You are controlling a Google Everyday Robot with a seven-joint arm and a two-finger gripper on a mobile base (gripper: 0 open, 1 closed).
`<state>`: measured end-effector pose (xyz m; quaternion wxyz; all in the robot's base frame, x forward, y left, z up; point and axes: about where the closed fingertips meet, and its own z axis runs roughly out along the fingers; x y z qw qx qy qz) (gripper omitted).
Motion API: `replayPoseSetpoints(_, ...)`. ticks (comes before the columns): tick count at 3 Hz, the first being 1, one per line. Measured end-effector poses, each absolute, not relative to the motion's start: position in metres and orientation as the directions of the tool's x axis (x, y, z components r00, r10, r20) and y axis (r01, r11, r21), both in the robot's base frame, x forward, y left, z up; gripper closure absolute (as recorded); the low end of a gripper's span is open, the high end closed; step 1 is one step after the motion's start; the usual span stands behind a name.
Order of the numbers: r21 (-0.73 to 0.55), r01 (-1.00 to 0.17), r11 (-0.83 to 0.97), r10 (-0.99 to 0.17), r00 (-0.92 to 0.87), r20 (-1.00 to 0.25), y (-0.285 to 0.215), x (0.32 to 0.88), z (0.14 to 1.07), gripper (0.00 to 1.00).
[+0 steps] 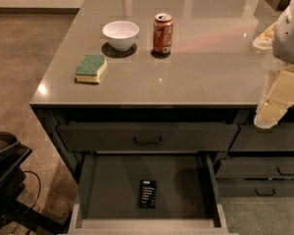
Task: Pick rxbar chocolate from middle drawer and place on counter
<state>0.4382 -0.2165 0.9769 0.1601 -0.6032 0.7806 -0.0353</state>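
A grey-brown stone counter (210,67) fills the top of the room from where I stand, its front edge running straight across and its left corner dropping to bare concrete floor (19,58). On the left part of the counter sit a white bowl (120,34), a red soda can (162,33) just to its right, and a green-and-yellow sponge (91,68) nearer the front left corner. The right half of the stone is bare except for a dark box at the back right.

Below, a closed drawer front with a thin black handle (147,137) sits above the middle drawer (112,190), which is pulled well out. The rxbar chocolate (148,194) lies flat on its dark floor, about midway between the side walls and in the front half. Its long axis runs front to back, square to the pale front edge. There is bare drawer floor on every side of it, and it touches neither wall.

The gripper (270,112) hangs at the far right, just past the counter's front edge and in front of the right-hand drawers (264,173). It is above the open drawer and well to its right. It is open. A dark bulky shape (5,160) stands on the floor at lower left.
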Motion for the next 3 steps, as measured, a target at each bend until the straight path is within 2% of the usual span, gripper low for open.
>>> replayPoseSetpoints(2, -0.271, -0.916, 0.296, -0.939, -0.227, -0.256, -0.216, 0.436, 0.966, 0.0)
replayPoseSetpoints(3, -0.227, -0.889, 0.399, -0.871, -0.289, -0.398, -0.2, 0.407, 0.927, 0.0)
